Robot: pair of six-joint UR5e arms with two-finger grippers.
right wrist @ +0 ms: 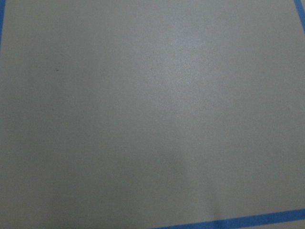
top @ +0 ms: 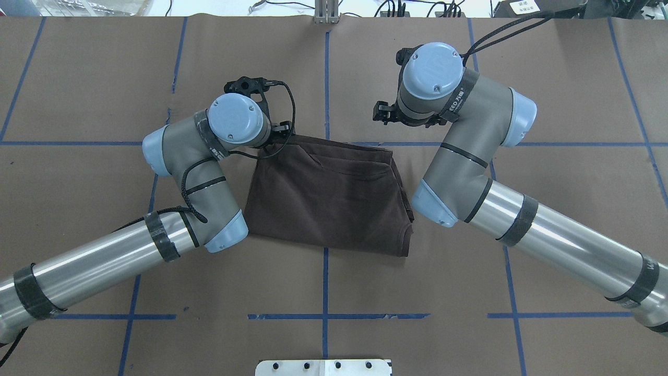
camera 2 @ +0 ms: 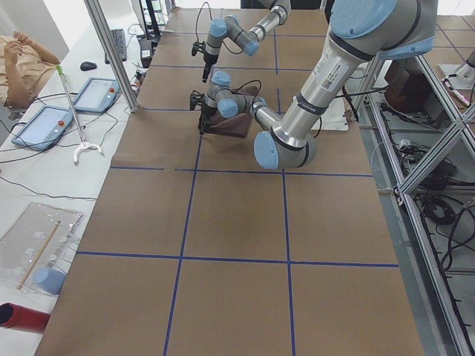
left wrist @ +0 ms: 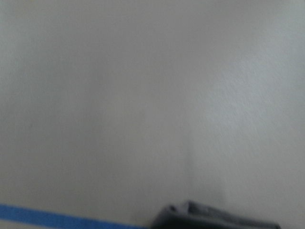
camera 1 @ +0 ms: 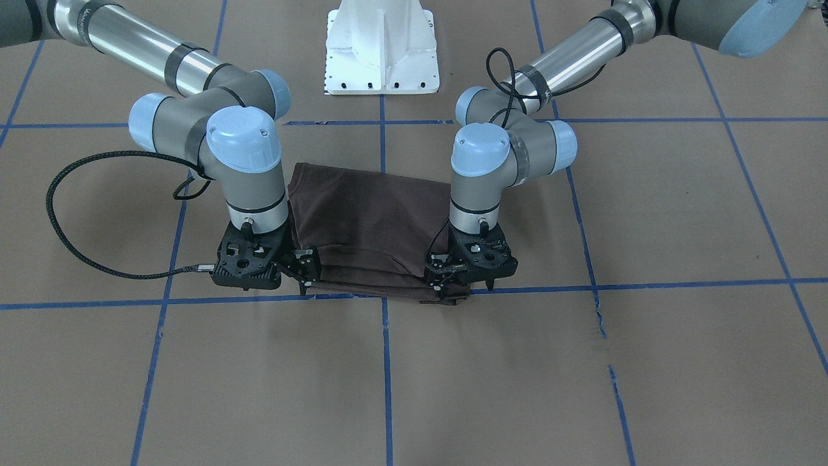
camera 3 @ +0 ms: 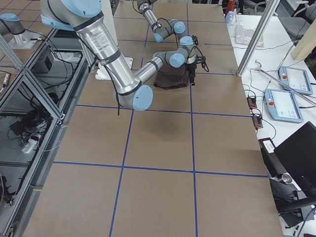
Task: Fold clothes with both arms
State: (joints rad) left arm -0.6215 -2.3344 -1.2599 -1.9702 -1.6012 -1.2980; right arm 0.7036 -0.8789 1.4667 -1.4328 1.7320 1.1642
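The dark brown T-shirt [camera 1: 369, 217] [top: 329, 193] lies folded into a flat rectangle at the table's middle, between the two arms. My left gripper [camera 1: 444, 277] [top: 280, 129] is low at the shirt's far left corner, with its fingers over the cloth edge. I cannot tell whether it grips the cloth. My right gripper [camera 1: 306, 268] [top: 380, 113] hangs a little above the far right corner, with its fingers spread and nothing in them. The cloth below it lies flat. Both wrist views show blurred brown paper and a strip of blue tape, and the left one also shows a dark edge of cloth.
Brown paper with a blue tape grid [camera 1: 385, 362] covers the table. The white pedestal base [camera 1: 381, 48] stands at the robot's side. A person sits at a side desk with tablets [camera 2: 44, 122] beyond the table's far edge. A black cable [camera 1: 58, 213] loops beside the right wrist.
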